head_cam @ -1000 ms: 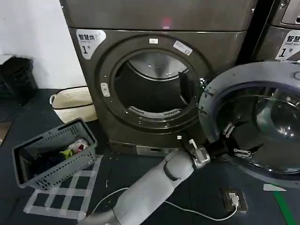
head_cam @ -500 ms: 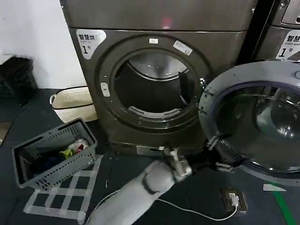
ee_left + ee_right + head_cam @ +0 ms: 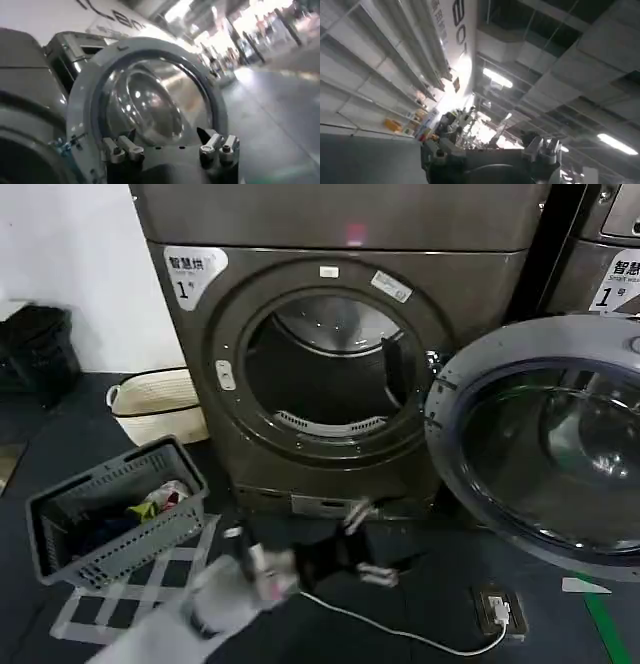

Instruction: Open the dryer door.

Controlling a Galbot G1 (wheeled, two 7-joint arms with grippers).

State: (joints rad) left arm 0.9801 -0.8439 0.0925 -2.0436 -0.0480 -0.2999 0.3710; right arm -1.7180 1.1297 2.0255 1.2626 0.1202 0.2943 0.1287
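Note:
The dryer door (image 3: 545,434), a wide grey-rimmed ring around dark bulging glass, stands swung open to the right of the drum opening (image 3: 325,374). My left gripper (image 3: 370,544) hangs low in front of the dryer's base, left of the door and apart from it, its arm blurred. In the left wrist view the door (image 3: 145,100) fills the space ahead of the left gripper (image 3: 170,150), which is open with nothing between its fingers (image 3: 122,150). The right gripper (image 3: 490,152) points up at the ceiling, open and holding nothing.
A grey laundry basket (image 3: 115,514) with clothes sits on the floor at left, over a tape grid (image 3: 140,599). A cream woven basket (image 3: 155,406) stands beside the dryer. A white cable and a small box (image 3: 497,609) lie below the door. A neighbouring machine (image 3: 610,244) stands at right.
My left gripper has drawn back from the door's lower rim, moving left and down across the dryer's front. The door has stayed wide open.

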